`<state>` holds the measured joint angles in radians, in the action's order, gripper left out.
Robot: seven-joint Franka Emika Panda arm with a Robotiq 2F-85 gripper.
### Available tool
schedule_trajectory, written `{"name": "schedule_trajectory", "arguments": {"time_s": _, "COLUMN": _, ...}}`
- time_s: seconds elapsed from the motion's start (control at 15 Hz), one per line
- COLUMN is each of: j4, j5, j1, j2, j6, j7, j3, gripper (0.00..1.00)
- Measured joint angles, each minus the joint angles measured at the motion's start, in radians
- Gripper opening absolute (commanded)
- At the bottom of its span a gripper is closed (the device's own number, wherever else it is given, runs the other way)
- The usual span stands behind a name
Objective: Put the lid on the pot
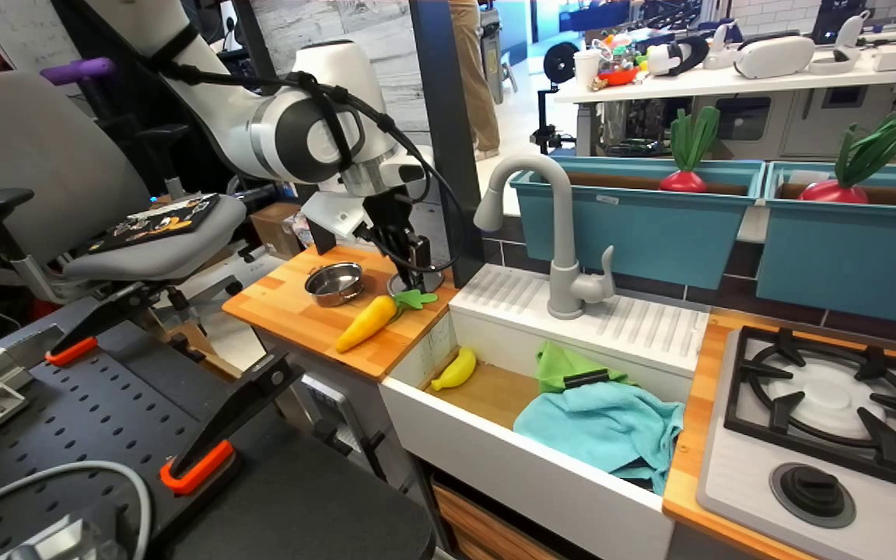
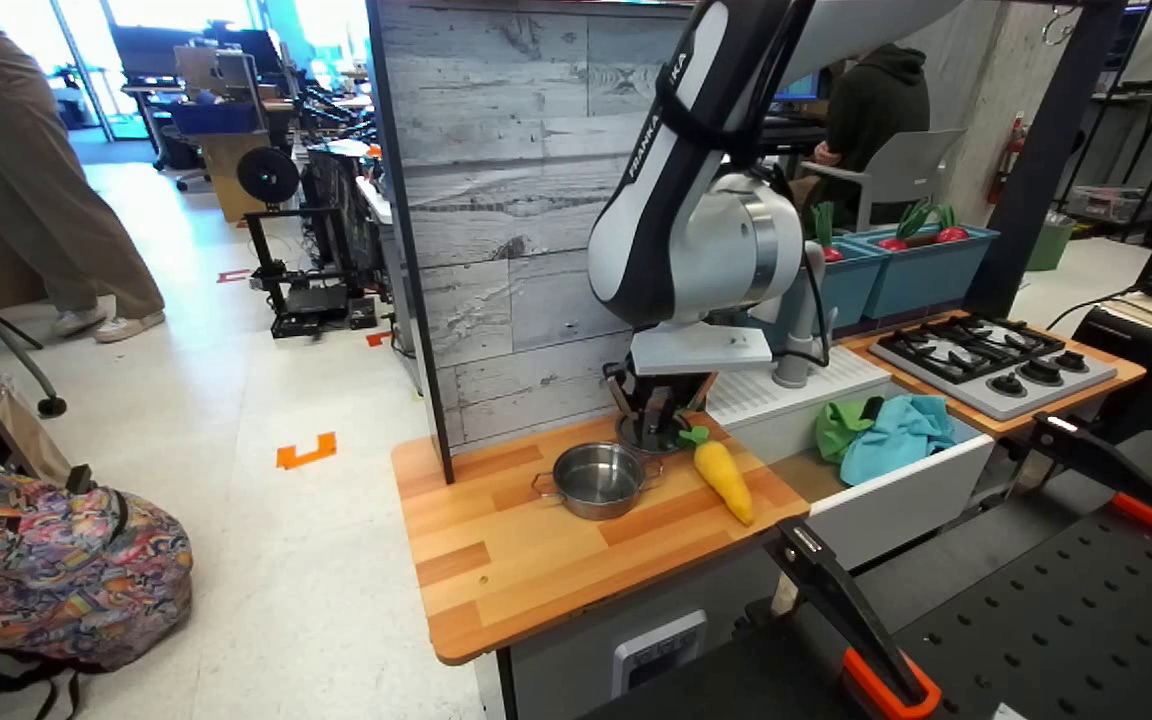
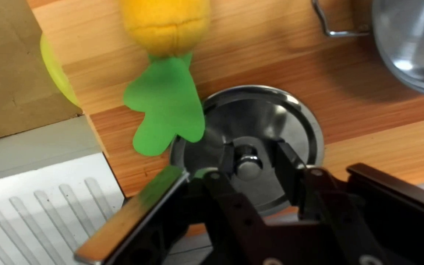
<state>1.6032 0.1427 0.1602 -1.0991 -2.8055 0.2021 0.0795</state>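
At the left of an exterior view we have a grey office chair (image 1: 36, 155), then a dark perforated board (image 1: 106, 404) with a black-and-orange clamp (image 1: 222, 421) over it. Next is the wooden counter (image 1: 277, 303), where the silver pot (image 1: 339, 298) stands upright and uncovered. Just right of it lies a yellow toy carrot (image 1: 369, 322), slanting toward the counter's front edge. The lid (image 3: 250, 121) is on the same wood, near the pot, and in the wrist view we see the carrot's green leaves (image 3: 168, 106) overlapping the lid's rim, crowding that side; whether they touch it we cannot tell. The gripper (image 3: 255, 156) points down over the lid with its fingers (image 3: 287, 167) spread, one to each side of the knob (image 3: 248, 169); contact is too hard for us to make out. Past the counter comes the white sink (image 1: 510, 474), with a yellow toy banana (image 1: 456, 369) near its left wall, the grey faucet (image 1: 563, 225) rising behind, and a green cloth (image 1: 561, 363) and blue towel (image 1: 600, 424) heaped together farther right. Beyond the faucet we find two blue planters (image 1: 635, 233) holding red toy radishes (image 1: 684, 182), and at the far right the gas stove (image 1: 743, 459).
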Motion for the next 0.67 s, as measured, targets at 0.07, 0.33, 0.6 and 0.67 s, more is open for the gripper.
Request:
{"name": "schedule_trajectory", "arguments": {"time_s": 0.07, "j4": -0.003, "j5": -0.001, "j1": 0.001, "j2": 0.000, "j6": 0.000, "j7": 0.000, "j3": 0.000, "gripper": 0.00}}
{"name": "schedule_trajectory", "arguments": {"time_s": 0.33, "j4": -0.006, "j5": -0.002, "j1": 0.001, "j2": 0.000, "j6": 0.000, "j7": 0.000, "j3": 0.000, "gripper": 0.05}}
{"name": "schedule_trajectory", "arguments": {"time_s": 0.6, "j4": 0.003, "j5": -0.002, "j1": -0.001, "j2": 0.011, "j6": -0.002, "j7": -0.003, "j3": -0.003, "gripper": 0.05}}
{"name": "schedule_trajectory", "arguments": {"time_s": 0.67, "j4": 0.012, "j5": -0.002, "j1": -0.003, "j2": 0.021, "j6": -0.005, "j7": -0.006, "j3": -0.005, "gripper": 0.05}}
